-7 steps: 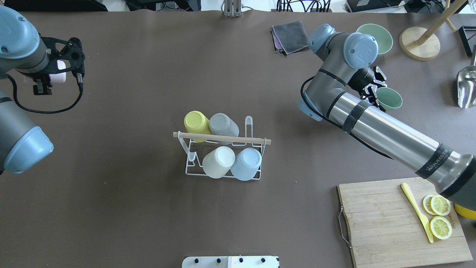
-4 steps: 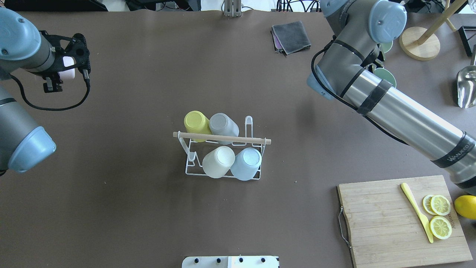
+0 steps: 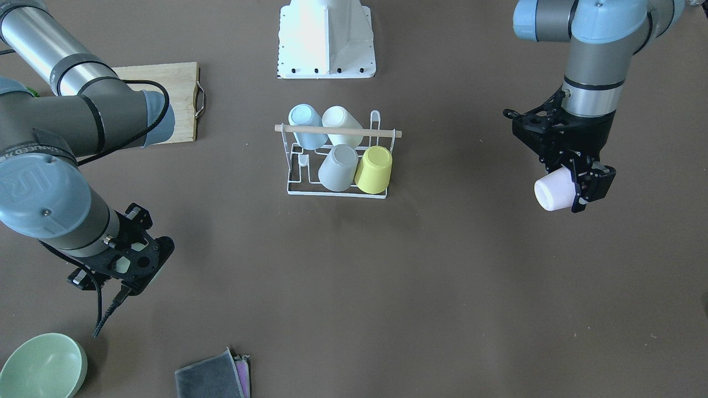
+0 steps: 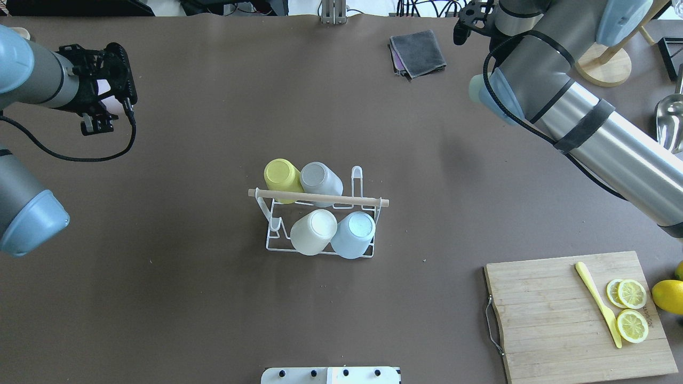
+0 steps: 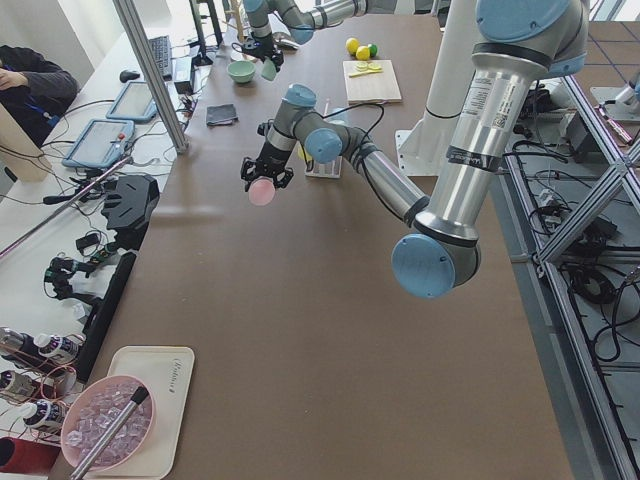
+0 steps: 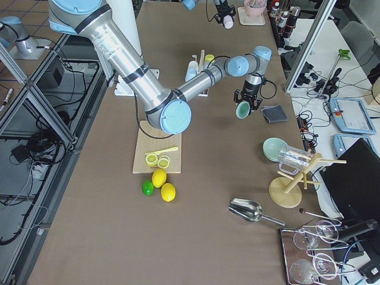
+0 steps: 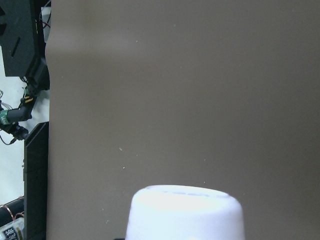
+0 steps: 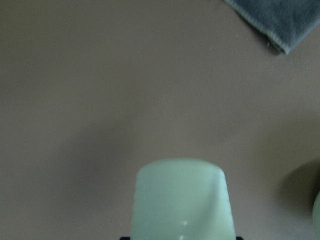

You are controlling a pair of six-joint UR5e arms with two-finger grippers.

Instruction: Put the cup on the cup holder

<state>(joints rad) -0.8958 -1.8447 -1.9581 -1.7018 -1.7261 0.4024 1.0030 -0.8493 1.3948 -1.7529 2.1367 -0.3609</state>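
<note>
The cup holder, a white wire rack with a wooden rod handle [image 4: 320, 198], stands mid-table and also shows in the front view [image 3: 337, 130]. It carries a yellow [image 4: 282, 176], a grey [image 4: 320, 181], a cream [image 4: 315, 232] and a blue cup [image 4: 353, 234]. My left gripper [image 3: 571, 187] is shut on a pink cup [image 3: 552, 190] and holds it above the table, far left of the rack. My right gripper [image 3: 127, 265] is shut on a pale green cup [image 8: 180, 200], also visible in the right-side view [image 6: 243, 110], above the table's far right.
A folded grey cloth [image 4: 419, 50] lies at the far side, a green bowl [image 3: 41, 365] beside it. A cutting board [image 4: 560, 320] with lemon slices and a yellow knife sits front right. A wooden stand [image 4: 603, 61] and a metal scoop [image 4: 669, 125] are at the right edge.
My right arm has lifted the green cup off the table and swung toward the far edge. My left gripper has carried the pink cup a little farther away and to the right.
</note>
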